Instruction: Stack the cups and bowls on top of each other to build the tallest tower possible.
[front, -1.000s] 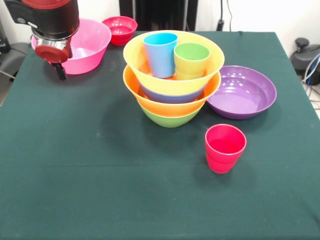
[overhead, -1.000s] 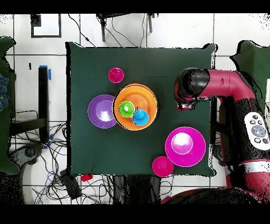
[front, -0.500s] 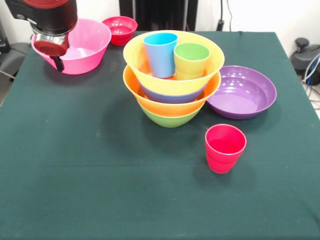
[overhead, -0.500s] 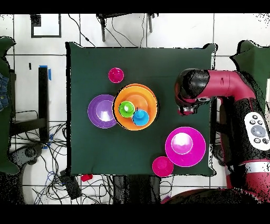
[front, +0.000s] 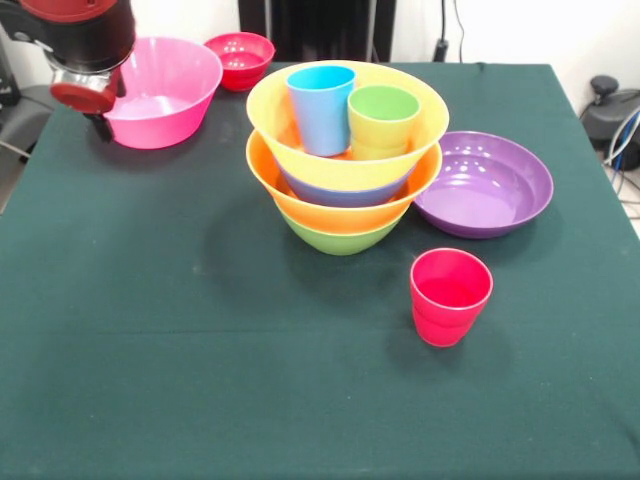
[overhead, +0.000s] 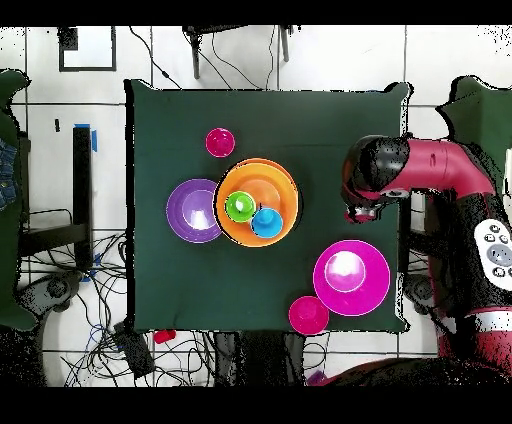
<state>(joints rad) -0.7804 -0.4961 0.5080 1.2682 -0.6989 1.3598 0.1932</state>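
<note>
Beside the jaws (front: 100, 124) sits the pink bowl (front: 165, 92).

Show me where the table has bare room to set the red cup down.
Bare cloth runs along the whole near side in front of the red cup and the tower, and between the tower and the pink bowl. It is crowded where the purple bowl sits close beside the tower, and at the far corner with the pink bowl, small red bowl and claw.
</note>
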